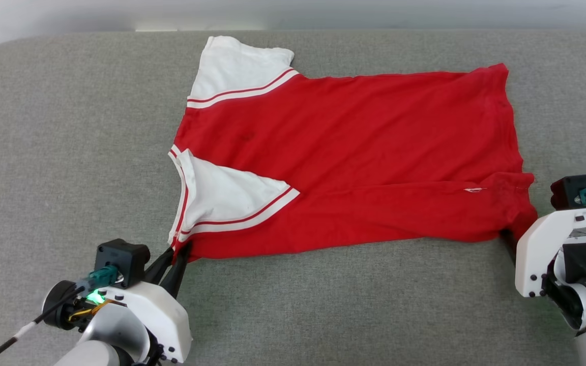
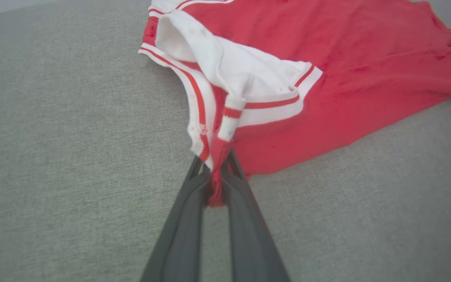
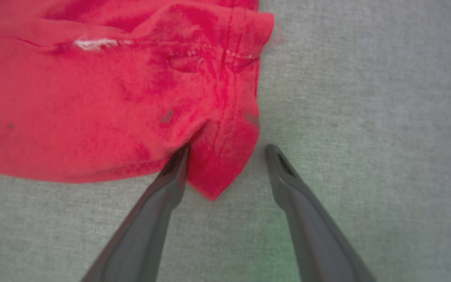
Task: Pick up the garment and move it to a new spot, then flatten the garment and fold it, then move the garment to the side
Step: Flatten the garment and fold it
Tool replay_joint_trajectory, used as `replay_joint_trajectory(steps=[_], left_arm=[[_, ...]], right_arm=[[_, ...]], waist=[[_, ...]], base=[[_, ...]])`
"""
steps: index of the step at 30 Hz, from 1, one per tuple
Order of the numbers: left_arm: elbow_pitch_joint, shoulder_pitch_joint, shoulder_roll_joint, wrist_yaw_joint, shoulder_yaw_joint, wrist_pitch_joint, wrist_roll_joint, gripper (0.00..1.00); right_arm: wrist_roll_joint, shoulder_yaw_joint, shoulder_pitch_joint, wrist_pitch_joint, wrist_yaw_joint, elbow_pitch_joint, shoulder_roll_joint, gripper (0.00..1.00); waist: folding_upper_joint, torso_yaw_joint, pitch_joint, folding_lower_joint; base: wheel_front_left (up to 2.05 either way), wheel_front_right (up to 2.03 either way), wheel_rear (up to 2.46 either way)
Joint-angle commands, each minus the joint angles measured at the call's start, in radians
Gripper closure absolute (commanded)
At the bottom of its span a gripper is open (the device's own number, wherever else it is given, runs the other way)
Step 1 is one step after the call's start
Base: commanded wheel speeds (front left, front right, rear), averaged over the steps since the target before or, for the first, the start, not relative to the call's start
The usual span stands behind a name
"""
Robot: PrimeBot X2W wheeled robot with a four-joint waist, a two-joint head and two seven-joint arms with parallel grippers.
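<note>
The garment [image 1: 354, 152], a red T-shirt with white sleeves, lies spread across the grey cushion with its plain side up. One sleeve is folded onto the body. My left gripper [image 1: 175, 252] is shut on the garment's near left corner by the striped trim; in the left wrist view the pinched cloth [image 2: 219, 156] sits between the two fingers of the left gripper [image 2: 214, 172]. My right gripper [image 3: 227, 150] is open at the hem corner [image 3: 217, 172], which lies between its fingers, one finger [image 3: 172, 172] tucked under the cloth. In the head view, the right wrist [image 1: 552, 249] stands beside that corner.
A grey fabric cushion [image 1: 69, 152] carries everything. Its far edge meets a pale wall [image 1: 293, 12] at the top of the head view. Bare fabric lies left of and in front of the garment.
</note>
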Motion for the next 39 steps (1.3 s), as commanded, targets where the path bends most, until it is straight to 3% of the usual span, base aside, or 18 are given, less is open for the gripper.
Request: replay_joint_trajectory(steps=[1, 2, 3, 5, 14, 25, 33, 39], left_arm=[[0.020, -0.022, 0.012, 0.001, -0.010, 0.003, 0.029, 1.00], [0.030, -0.025, 0.014, 0.001, -0.015, 0.004, 0.037, 1.00], [0.040, -0.028, 0.014, -0.001, -0.023, 0.007, 0.044, 1.00], [0.057, -0.037, 0.006, -0.008, -0.031, 0.004, 0.047, 1.00], [0.133, -0.022, 0.003, -0.048, -0.045, -0.006, 0.024, 1.00], [0.130, 0.069, 0.102, -0.065, -0.068, 0.023, 0.027, 1.00], [0.060, 0.174, 0.139, -0.075, -0.121, 0.077, -0.002, 1.00], [0.048, 0.216, 0.112, -0.080, -0.152, 0.093, -0.033, 1.00]], right_arm=[[0.012, 0.024, 0.012, 0.007, 0.001, 0.043, 0.009, 0.00], [0.010, 0.034, 0.014, 0.010, 0.002, 0.054, 0.005, 0.00], [0.006, 0.047, 0.018, 0.014, 0.002, 0.066, -0.002, 0.21], [0.014, 0.063, 0.023, 0.013, 0.002, 0.084, -0.010, 1.00], [0.032, 0.036, 0.029, -0.014, -0.001, 0.077, -0.077, 1.00], [0.074, 0.007, 0.124, 0.063, -0.001, -0.061, -0.164, 1.00], [0.102, -0.048, 0.301, 0.157, -0.001, -0.206, -0.165, 1.00], [0.091, -0.075, 0.387, 0.173, 0.000, -0.260, -0.129, 1.00]], waist=[[-0.0001, 0.012, 0.015, 0.0000], [-0.0001, 0.014, 0.019, 0.0000], [-0.0001, 0.016, 0.023, 0.0000], [-0.0001, 0.018, 0.027, 0.0000], [-0.0001, -0.002, -0.025, 0.0000], [-0.0001, -0.038, -0.125, 0.0000], [-0.0001, -0.049, -0.147, 0.0000], [-0.0001, -0.054, -0.144, 0.0000]], base=[[0.00, 0.00, 0.00], [0.00, 0.00, 0.00], [0.00, 0.00, 0.00], [0.00, 0.00, 0.00], [0.00, 0.00, 0.00], [0.00, 0.00, 0.00], [0.00, 0.00, 0.00], [0.00, 0.00, 0.00]])
